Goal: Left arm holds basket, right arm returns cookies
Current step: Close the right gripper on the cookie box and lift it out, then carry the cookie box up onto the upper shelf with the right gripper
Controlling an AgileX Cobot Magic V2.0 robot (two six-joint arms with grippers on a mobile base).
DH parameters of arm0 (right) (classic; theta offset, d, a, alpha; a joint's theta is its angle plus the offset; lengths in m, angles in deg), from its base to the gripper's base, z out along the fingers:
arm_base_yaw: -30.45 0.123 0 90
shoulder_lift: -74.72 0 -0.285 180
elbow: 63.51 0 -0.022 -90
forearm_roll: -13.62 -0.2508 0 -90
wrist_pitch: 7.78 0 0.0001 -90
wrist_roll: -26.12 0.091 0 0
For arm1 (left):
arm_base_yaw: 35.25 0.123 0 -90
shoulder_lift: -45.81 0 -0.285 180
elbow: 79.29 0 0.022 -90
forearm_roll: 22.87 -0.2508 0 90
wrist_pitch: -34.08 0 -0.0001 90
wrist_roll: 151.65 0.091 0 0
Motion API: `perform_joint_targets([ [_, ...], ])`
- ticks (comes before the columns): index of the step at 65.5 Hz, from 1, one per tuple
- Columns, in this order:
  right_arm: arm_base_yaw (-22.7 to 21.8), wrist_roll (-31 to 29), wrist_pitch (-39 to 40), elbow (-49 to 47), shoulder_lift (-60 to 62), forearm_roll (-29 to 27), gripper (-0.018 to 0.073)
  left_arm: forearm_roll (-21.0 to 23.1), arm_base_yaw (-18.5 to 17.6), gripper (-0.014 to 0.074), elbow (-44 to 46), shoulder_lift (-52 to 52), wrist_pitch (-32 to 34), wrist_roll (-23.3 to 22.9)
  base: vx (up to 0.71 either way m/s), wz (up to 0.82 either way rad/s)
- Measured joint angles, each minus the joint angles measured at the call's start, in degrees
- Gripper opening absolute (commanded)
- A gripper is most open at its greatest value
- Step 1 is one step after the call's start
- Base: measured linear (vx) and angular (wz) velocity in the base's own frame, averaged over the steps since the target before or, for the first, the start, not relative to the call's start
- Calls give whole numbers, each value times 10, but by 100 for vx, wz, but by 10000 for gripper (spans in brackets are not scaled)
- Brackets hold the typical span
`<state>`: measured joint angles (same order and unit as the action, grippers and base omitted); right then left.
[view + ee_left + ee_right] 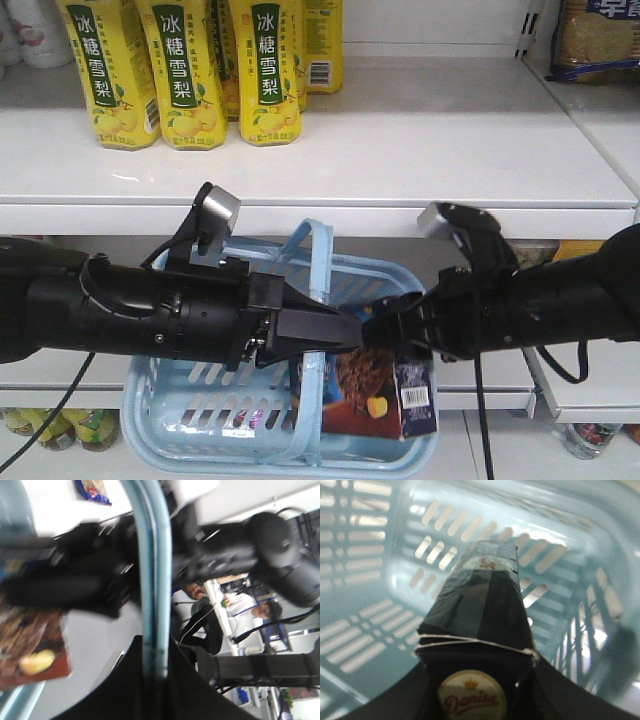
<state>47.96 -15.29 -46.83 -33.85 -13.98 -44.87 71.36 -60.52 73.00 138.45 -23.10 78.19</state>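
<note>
Navy Danisa cookie box (480,615) is pinched in the right gripper (400,332); lift straight, clearing basket handles (312,235) the left gripper (332,338) clamps.

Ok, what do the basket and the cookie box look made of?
The basket looks like moulded plastic, light blue and slightly glossy; its slotted walls and thin hoop handles share one smooth colour. The cookie box is probably printed cardboard with a glossy finish: crisp folded edges, a printed cookie picture and barcode, and sheen on its dark top in the right wrist view.

"Danisa" on cookies (474,630), "冰糖雪梨" on bottles (270,75)
</note>
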Motion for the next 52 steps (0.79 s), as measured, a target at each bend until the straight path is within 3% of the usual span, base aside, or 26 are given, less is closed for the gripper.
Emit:
perform_joint_targets([
  [24,-2,15,-1,-4,72,19,90,-2,0,-3,0,0,3,0,0,0],
  [52,-2,164,-18,-15,214,213,90,-1,0,-3,0,0,1,0,0,0],
])
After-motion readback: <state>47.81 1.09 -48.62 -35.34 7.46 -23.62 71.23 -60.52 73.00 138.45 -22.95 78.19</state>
